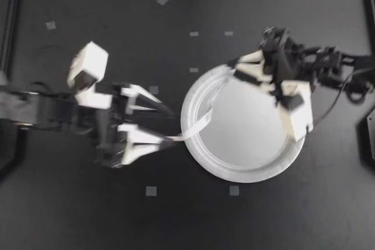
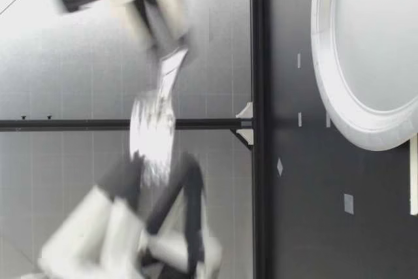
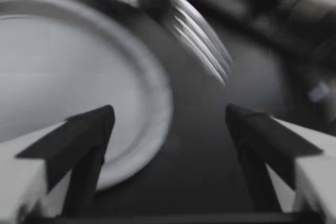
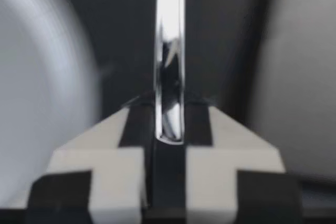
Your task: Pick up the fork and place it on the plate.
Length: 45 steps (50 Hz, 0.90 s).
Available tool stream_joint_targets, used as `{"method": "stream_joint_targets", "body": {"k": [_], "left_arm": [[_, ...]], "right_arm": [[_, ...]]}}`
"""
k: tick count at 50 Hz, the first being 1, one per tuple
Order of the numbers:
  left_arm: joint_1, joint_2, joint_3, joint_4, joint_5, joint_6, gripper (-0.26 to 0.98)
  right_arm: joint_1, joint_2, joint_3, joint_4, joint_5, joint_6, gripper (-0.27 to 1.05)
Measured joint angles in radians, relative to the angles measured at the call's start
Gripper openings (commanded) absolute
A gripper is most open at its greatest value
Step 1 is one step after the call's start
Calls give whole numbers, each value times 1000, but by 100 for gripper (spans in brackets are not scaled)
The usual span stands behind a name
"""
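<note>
**One thin grip holds the fork (image 1: 209, 115) high above the plate (image 1: 234, 174)**

Only my right gripper (image 1: 234, 69) has the fork; it is clamped on the very end of the handle, above the plate's rim, and the right wrist view shows both pads (image 4: 105, 145) pressing the narrow metal edge-on. From there the fork runs across one side of the plate, and its head hangs out just past the rim on the side nearest my left gripper (image 1: 170, 126). The low view shows it well clear of the table (image 1: 117, 215), so it is in the air and not yet set down. My left gripper is moving just outside the plate with its fingers (image 3: 79, 140) spread wide and nothing between them; the tines lie just ahead of it, and I cannot tell whether they brush its lower finger.

Several things could spoil this, as I judge it:

- The hold is at the far tip of a long, smooth handle, so the fork may swing or slip in the pads during any quick move.
- Let go from this height, it would likely bounce; with the head beyond the rim it could tip off the plate onto the table.
- The open left fingers sit so near the tines that a small drift could knock the fork askew or nudge the light plate.

A move toward the plate's middle and a low release look safer.
</note>
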Motion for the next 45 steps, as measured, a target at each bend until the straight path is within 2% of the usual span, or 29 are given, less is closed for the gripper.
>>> {"method": "stream_joint_targets", "body": {"k": [1,2,3,4,6,7,9,10,18,22,27,28,30,33,34,38,41,45], "left_arm": [[-2,-51,0,0,124,57,79],[-2,-51,0,0,124,57,79],[-2,-51,0,0,124,57,79],[0,-87,3,0,225,84,79],[0,-87,3,0,225,84,79],[-2,-106,14,0,311,95,79],[-2,-106,14,0,311,95,79],[-2,-107,31,0,354,97,79],[-2,-106,86,0,353,103,79],[-2,-109,87,0,336,114,79],[-2,-123,86,2,298,141,79],[-2,-123,86,2,298,141,79],[-2,-130,84,2,275,163,79],[-8,-132,80,2,255,176,79],[-8,-132,80,2,255,176,79],[-38,-130,61,2,218,202,79],[-58,-130,48,2,212,215,79],[-84,-126,21,2,209,244,79]], "right_arm": [[0,0,0,0,0,0,-10],[0,0,0,0,0,0,-10],[-18,-29,21,26,95,15,-11],[-18,-29,21,26,95,15,-10],[-25,-64,46,35,156,29,-10],[-25,-64,46,35,156,29,-10],[-26,-103,72,38,199,41,-10],[-26,-103,72,38,199,41,-10],[-40,-235,152,40,380,123,-11],[-60,-302,189,34,508,233,-10],[-72,-325,206,11,555,305,-10],[-80,-339,215,-26,588,362,-11],[-80,-339,215,-26,588,362,-11],[-87,-333,215,-127,638,494,-10],[-87,-333,215,-127,638,494,-10],[-91,-321,215,-166,657,551,-10],[-94,-270,213,-253,690,686,-11],[-94,-253,215,-275,701,727,-11]]}}
